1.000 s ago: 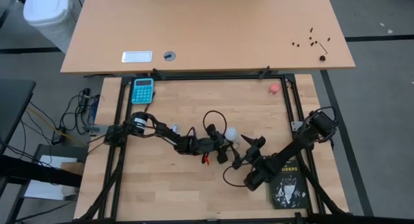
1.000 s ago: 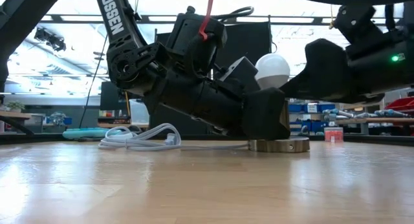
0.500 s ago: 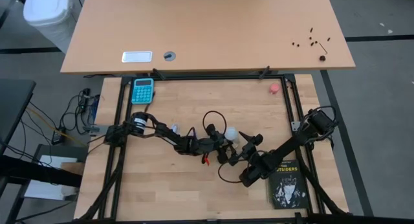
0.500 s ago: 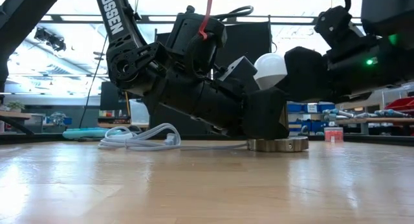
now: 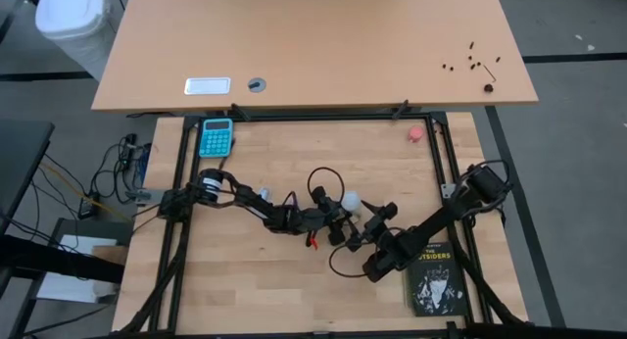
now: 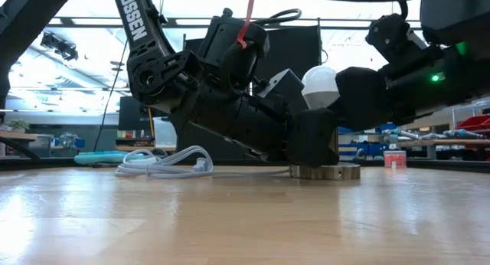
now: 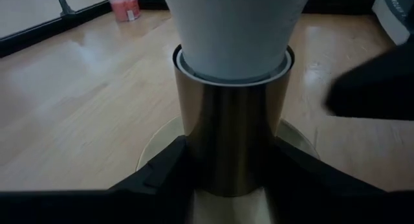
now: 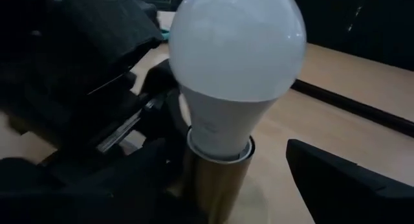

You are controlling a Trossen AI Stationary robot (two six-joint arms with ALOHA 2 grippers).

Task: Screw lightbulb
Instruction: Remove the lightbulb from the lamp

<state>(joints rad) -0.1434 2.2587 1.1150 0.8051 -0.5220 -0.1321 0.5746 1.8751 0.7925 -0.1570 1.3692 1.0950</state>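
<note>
Your left pincer [image 7: 226,179] is clamped on the brass socket sleeve [image 7: 233,133], a finger pressed against each side. Your right pincer [image 5: 364,219] stands open around the lightbulb [image 8: 236,56], with dark fingers [image 8: 349,179] on either side and clear wood showing between glass and finger. The lightbulb sits upright in the sleeve, near the middle of the worktop [image 5: 294,280]. In the low view the arms hide the sleeve but not the round base [image 6: 341,171]. In the left wrist view the bulb's dome is cut off.
</note>
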